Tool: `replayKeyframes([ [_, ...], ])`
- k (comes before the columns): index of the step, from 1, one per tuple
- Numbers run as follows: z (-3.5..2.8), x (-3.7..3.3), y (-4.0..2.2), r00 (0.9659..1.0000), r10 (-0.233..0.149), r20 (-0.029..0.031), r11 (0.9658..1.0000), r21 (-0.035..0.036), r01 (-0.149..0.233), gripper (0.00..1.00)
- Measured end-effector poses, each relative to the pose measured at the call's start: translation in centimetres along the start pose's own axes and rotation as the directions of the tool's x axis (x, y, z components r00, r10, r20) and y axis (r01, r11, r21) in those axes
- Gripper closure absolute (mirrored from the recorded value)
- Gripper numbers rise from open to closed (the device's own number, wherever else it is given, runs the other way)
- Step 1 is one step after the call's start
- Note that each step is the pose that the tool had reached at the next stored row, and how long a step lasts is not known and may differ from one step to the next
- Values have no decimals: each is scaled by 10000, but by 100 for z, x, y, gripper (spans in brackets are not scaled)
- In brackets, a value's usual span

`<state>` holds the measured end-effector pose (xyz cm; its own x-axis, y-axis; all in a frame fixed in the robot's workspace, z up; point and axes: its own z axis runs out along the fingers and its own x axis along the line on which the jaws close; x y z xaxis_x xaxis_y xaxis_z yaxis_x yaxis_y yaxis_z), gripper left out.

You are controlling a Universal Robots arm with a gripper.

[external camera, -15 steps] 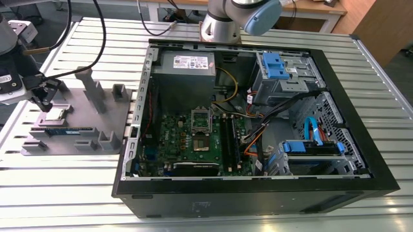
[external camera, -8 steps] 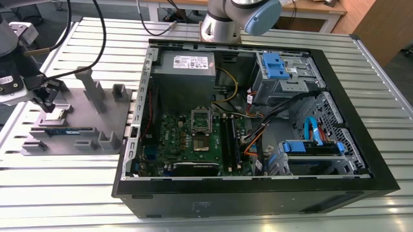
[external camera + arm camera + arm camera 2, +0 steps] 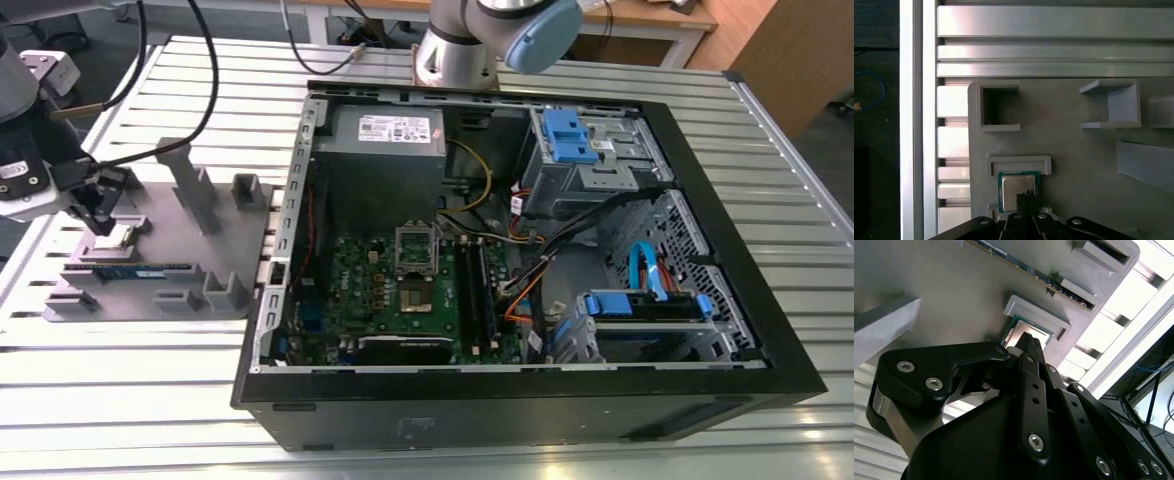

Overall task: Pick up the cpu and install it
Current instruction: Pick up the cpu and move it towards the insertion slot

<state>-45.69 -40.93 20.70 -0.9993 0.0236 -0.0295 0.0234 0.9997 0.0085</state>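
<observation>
On a slatted metal table (image 3: 160,400), an open computer case (image 3: 534,405) lies on its side, taking up the middle and the exterior view's right. Its green motherboard (image 3: 400,295) faces up, with a grey power supply (image 3: 387,130) at the far end and blue drive brackets (image 3: 567,135) beside it. The arm (image 3: 487,40) rises from its base behind the case.

At the exterior view's left, just beside the case, a grey tray (image 3: 174,215) sits flat on the slats and carries raised holders and posts. The black gripper (image 3: 104,215) hangs over the tray's far-left part and points down. In both wrist views its linkages converge to one narrow tip (image 3: 1033,342) (image 3: 1026,196). The jaws are clenched together with nothing between them.

A memory stick (image 3: 134,270) stands on its long edge in holders on the tray, just beside the gripper; in the second wrist view it shows as a thin blue-green strip (image 3: 1004,257).

The cpu (image 3: 123,238) rests in a shallow seat on the tray, well apart from the motherboard. A raised grey lip (image 3: 1019,164) borders it on one side. In both wrist views its silver top (image 3: 1021,330) (image 3: 1011,185) lies directly under the closed tip, which overlaps one edge of the chip. Whether the tip touches the metal cannot be told.
</observation>
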Motion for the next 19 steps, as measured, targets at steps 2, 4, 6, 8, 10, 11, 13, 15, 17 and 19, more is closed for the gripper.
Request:
replayKeyframes([
  [2,15,6,0,10000,-1,5,10000,0,1,89],
  [4,33,12,1,10000,0,10,10000,0,0,89],
  [6,49,15,2,10000,0,15,10000,0,0,89],
  [8,51,15,3,10000,-1,14,10000,4,1,89],
  [10,51,15,3,10000,0,13,10000,7,0,89],
  [11,51,15,3,10000,0,14,10000,8,0,89],
  [13,52,15,3,10000,0,14,10000,9,0,89],
  [15,58,15,6,10000,0,16,10000,8,0,89],
  [17,66,16,12,10000,1,14,10000,7,-1,89],
  [19,78,17,15,10000,-1,17,10000,-5,1,89],
])
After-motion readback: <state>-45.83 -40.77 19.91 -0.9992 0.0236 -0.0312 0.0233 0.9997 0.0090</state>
